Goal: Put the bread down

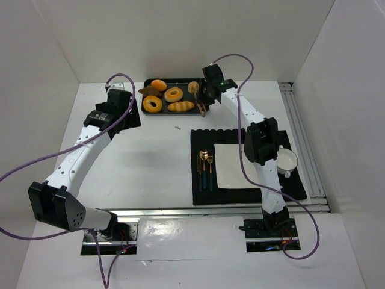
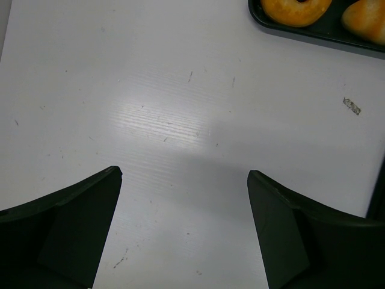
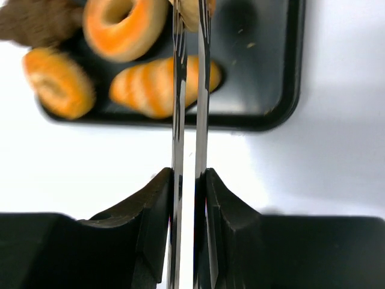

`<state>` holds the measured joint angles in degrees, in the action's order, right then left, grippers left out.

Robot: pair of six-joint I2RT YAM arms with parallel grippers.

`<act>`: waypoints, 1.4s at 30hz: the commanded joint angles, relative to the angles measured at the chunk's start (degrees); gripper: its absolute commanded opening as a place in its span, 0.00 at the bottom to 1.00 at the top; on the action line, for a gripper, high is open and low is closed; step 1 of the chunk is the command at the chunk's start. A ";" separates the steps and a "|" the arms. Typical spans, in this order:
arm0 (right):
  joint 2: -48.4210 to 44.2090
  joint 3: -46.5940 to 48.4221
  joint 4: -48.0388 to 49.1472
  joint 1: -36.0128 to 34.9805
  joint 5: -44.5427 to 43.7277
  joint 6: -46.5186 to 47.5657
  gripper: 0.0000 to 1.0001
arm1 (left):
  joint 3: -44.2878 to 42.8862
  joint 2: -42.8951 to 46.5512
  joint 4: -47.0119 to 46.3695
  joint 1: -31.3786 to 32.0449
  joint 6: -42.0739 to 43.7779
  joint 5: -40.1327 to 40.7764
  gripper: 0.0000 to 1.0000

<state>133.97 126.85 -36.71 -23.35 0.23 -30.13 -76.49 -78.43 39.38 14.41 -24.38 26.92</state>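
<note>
- Now, the right gripper (image 3: 187, 180) is closed narrowly on a pair of thin metal tongs (image 3: 178, 120), with one black finger pressing on each blade.
- At the tips of the tongs sits the bread (image 3: 189, 12), a small tan bun pinched between the two blades.
- From the top camera, the bread (image 1: 193, 88) is at the right end of the black tray (image 1: 142, 112), which lies along the far edge of the counter, near the middle. I cannot tell if the bun touches the tray floor or is a little above it.
- On the tray there are also two ring doughnuts (image 1: 173, 94) (image 1: 153, 103), a brighter orange bun (image 1: 159, 85) and an oblong ridged loaf (image 1: 180, 106). The right-hand doughnut is the nearest to the bread.
- The left gripper (image 2: 183, 174) has its jaws wide apart and holds nothing. It is over the bare white counter (image 2: 150, 90), just beside the left end of the tray.
- A black mat (image 1: 201, 138) lies toward the near right corner of the counter.
- On the mat are a white square plate (image 1: 230, 165) and golden cutlery with dark handles (image 1: 206, 168) to the left of the plate.
- A white cup (image 1: 286, 161) stands at the right side of the mat, partly hidden by the right arm.
</note>
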 commanded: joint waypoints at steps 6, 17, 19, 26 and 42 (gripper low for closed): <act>-19.34 -11.70 6.65 -1.52 2.31 1.83 0.31 | 0.73 2.85 -1.23 -0.26 -0.93 -0.81 0.99; -56.25 -48.84 0.78 0.67 -0.67 2.28 0.33 | -0.42 5.04 0.08 -0.26 -1.99 -2.40 0.99; -64.16 -53.00 -1.95 0.68 -2.16 1.04 0.33 | -0.42 5.65 0.09 -0.26 -2.51 -5.10 0.99; -79.99 -68.90 -14.52 1.73 -4.02 -6.68 0.34 | -0.42 6.80 1.93 -0.26 -1.99 -4.77 0.99; -87.39 -80.60 -20.61 2.79 -6.48 -11.89 0.38 | -0.42 6.80 4.39 -0.26 -4.54 -9.78 0.99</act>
<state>47.29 48.36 -56.97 -21.15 -5.61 -41.47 -76.07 -72.77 43.83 14.41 -28.64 18.96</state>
